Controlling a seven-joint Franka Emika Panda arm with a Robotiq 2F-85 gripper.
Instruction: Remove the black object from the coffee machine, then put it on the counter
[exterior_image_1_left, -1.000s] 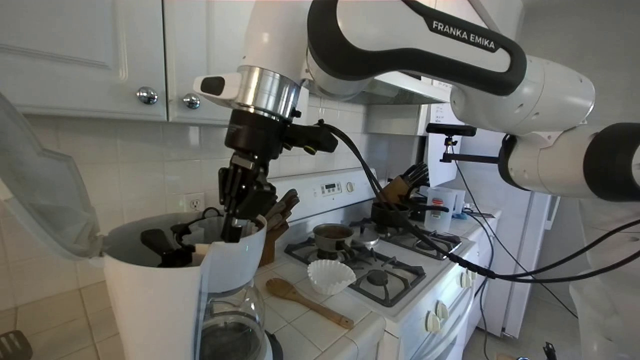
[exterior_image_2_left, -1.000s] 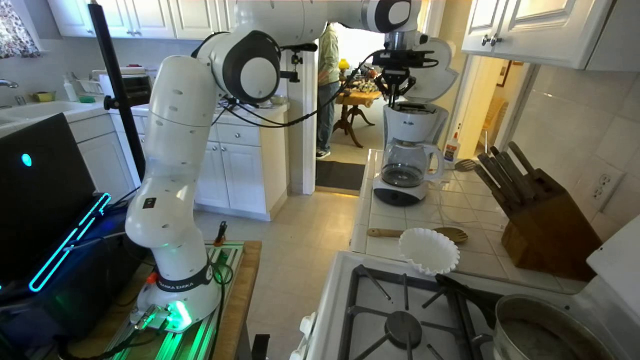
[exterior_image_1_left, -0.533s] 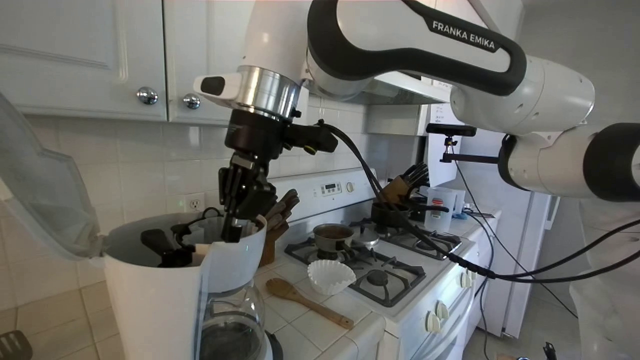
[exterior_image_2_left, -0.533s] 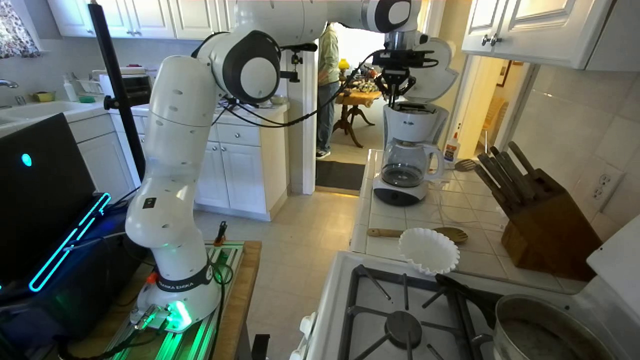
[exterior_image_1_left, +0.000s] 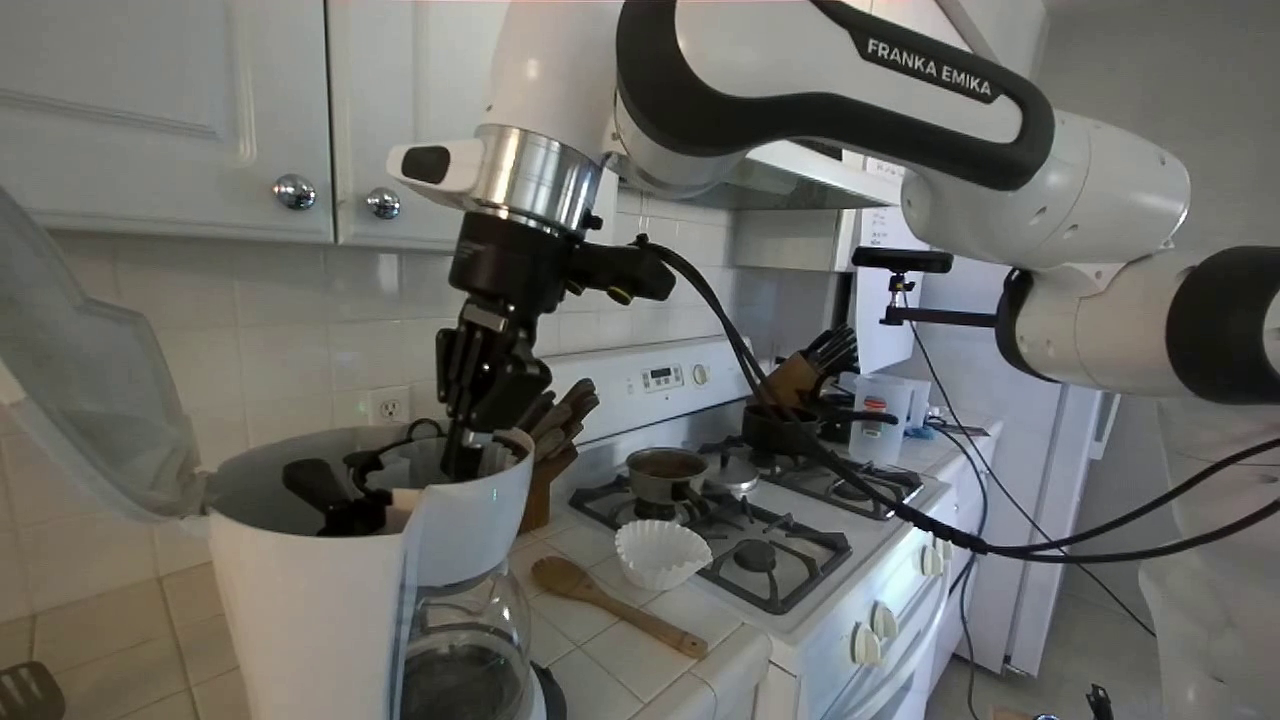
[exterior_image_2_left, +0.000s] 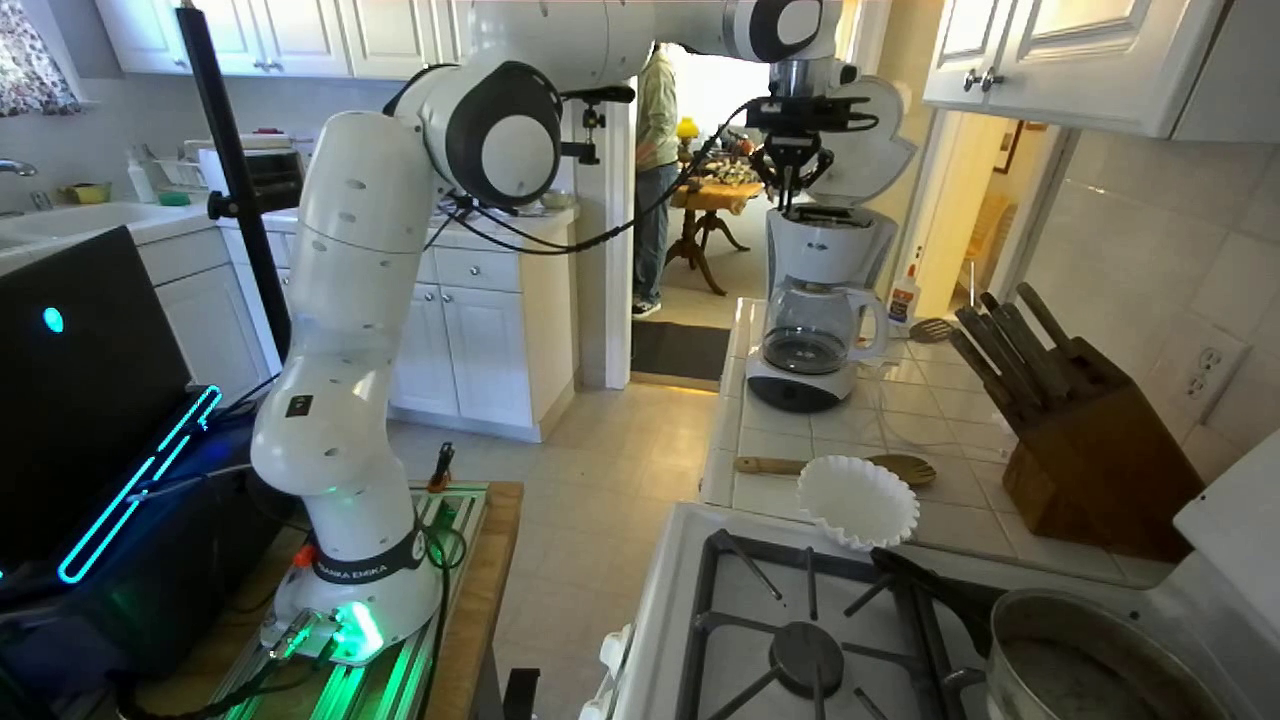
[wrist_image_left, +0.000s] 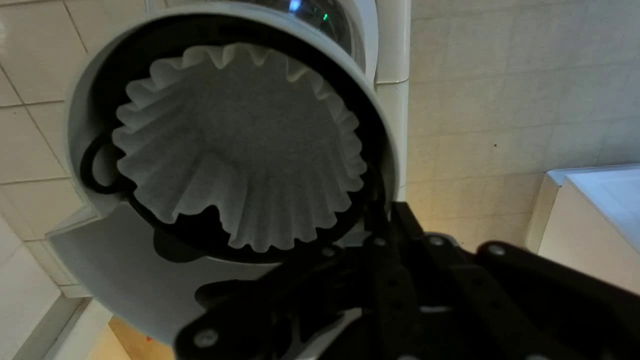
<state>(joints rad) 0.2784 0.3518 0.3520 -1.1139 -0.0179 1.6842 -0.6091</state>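
Basket (wrist_image_left: 200, 231) in the machine (exterior_image_1_left: 300, 600), lift yet to come

The lid (exterior_image_1_left: 90, 370) stands open. My gripper (wrist_image_left: 389, 209) dips in at the basket's edge, jaws nearly together; whether they pinch the rim or only sit beside it, I cannot tell. The basket rests inside with a paper filter (wrist_image_left: 250, 125) lining it. Remaining, I judge: draw it out, then set it on the counter (exterior_image_2_left: 920, 392).

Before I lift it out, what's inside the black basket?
A pale, ruffled paper filter sits in the black basket, its open side up. The paper covers the basket's floor; anything underneath can't be seen.
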